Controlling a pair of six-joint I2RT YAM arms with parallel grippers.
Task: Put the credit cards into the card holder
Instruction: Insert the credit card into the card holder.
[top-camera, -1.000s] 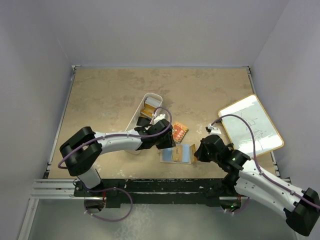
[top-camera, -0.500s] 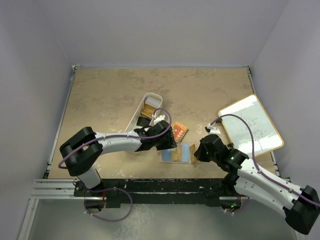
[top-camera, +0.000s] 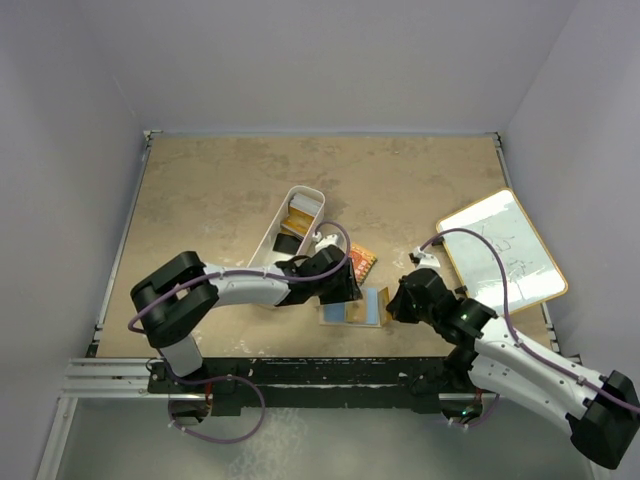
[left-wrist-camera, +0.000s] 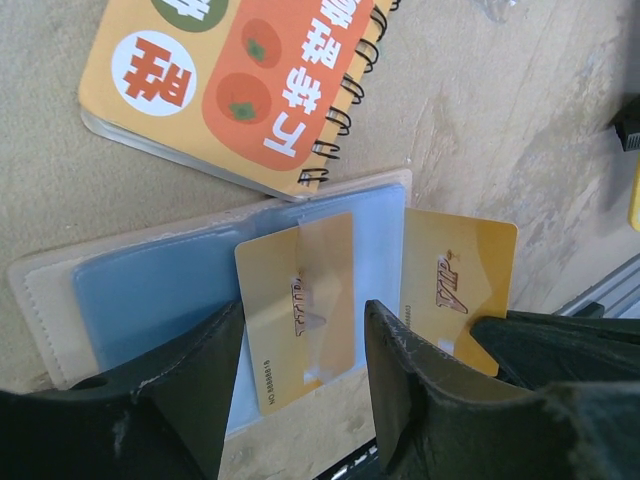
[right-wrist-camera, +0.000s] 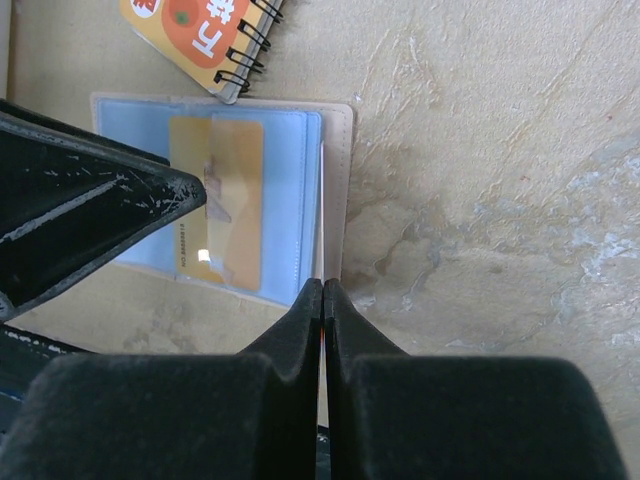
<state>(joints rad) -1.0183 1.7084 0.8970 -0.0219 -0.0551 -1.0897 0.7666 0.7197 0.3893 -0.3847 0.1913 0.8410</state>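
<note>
Left wrist view: card holder (left-wrist-camera: 150, 290) lies open under my left gripper (left-wrist-camera: 303, 315), spiral notebook (left-wrist-camera: 240, 90) just ahead. Jaws partly apart, gripping nothing, straddling gold card (left-wrist-camera: 295, 265) part-way in its slot. My right gripper (right-wrist-camera: 322, 288) is pinched on second gold card (left-wrist-camera: 455, 285).

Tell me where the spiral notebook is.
Top view: the spiral notebook lies mid-table, just beyond the open card holder, right of the white bin.

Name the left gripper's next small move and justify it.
Probably close the left gripper: its jaws stand open astride a gold card already tucked into the card holder, while the shut right gripper appears to hold a second gold card.
</note>
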